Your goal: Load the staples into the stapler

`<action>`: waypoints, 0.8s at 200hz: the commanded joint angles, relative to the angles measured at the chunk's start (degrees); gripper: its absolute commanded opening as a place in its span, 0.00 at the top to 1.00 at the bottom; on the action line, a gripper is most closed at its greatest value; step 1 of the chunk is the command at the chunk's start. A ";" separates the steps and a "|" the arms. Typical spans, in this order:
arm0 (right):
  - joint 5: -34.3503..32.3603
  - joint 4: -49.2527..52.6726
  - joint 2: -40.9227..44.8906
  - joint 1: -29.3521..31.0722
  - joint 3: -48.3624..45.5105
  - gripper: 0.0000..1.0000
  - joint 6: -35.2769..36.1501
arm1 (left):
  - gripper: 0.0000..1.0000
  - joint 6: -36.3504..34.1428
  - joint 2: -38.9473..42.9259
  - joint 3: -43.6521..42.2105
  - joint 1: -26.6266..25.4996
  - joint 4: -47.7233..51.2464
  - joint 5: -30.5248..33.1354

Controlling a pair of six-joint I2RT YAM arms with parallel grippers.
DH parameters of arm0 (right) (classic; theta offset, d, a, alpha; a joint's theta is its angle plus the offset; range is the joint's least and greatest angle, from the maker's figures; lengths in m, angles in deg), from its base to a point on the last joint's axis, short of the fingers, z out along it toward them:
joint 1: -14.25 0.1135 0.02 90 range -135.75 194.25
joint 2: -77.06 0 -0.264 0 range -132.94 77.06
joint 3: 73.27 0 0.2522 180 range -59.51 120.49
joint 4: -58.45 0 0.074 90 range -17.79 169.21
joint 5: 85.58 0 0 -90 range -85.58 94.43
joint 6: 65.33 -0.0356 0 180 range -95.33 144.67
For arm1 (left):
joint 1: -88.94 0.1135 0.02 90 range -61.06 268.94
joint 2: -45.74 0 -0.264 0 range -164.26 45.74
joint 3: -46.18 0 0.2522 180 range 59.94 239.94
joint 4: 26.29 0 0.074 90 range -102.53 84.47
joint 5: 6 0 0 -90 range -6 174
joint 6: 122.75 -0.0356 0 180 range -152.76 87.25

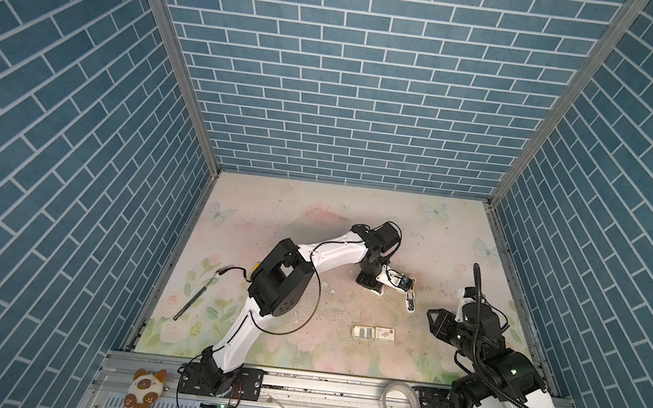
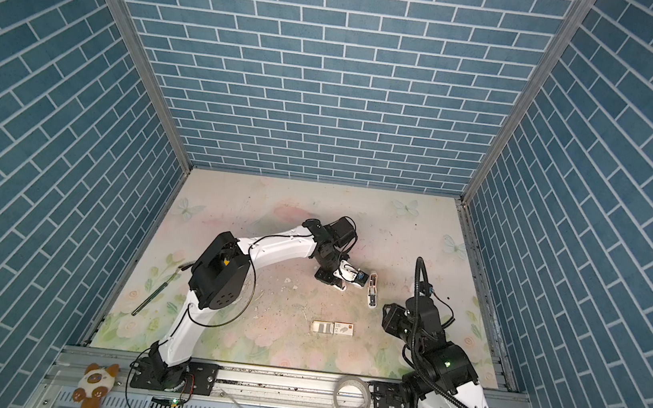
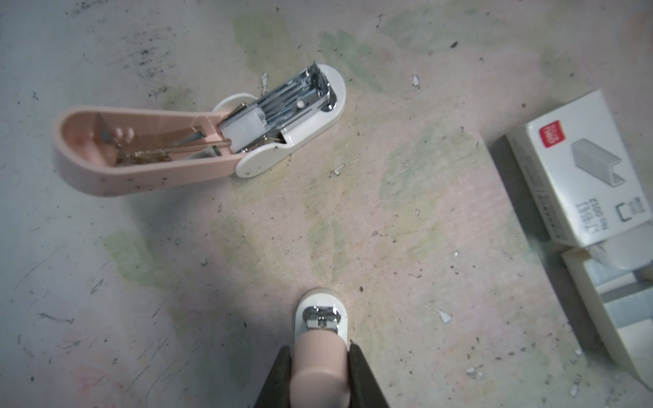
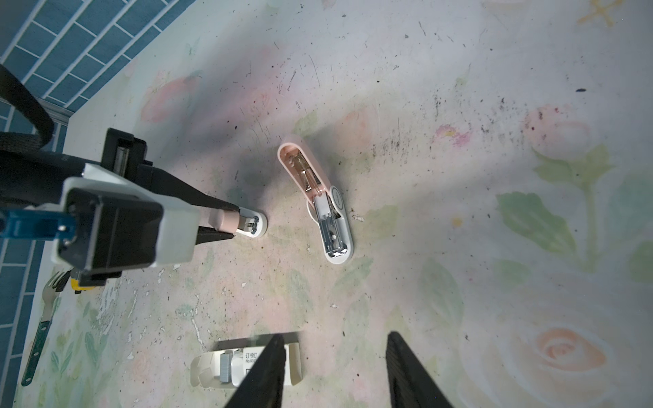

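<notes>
Left hand (image 3: 319,358) squeezes the closed pink stapler (image 3: 321,326) on the table (image 3: 159,282); right hand (image 4: 335,338) hangs open near the staples (image 4: 226,368).

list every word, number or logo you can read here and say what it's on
"订书钉": on the white staple carton, in both wrist views.
"No.0012": on the same carton, beside those characters, in the left wrist view.
Red badge on the carton: its white print is too blurred to read.
Fine print on the carton's side: too small to read.
Nothing else is legible.
</notes>
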 commanded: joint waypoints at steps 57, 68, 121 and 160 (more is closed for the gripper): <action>3.83 -3.34 -4.13 -0.12 0.59 0.55 0.46 | 0.87 1.80 2.28 -2.03 -0.21 1.96 -0.75; 5.59 -4.86 -5.55 -0.12 0.81 0.55 0.94 | 0.87 2.41 3.15 -2.21 -0.05 2.45 -1.10; 16.48 -16.52 -13.77 -0.12 0.57 0.58 1.35 | 0.90 7.06 9.66 -4.89 1.30 4.43 -3.98; 23.91 -26.40 -23.39 0.04 0.87 0.60 1.06 | 0.93 10.61 16.19 -9.47 1.38 4.72 -5.38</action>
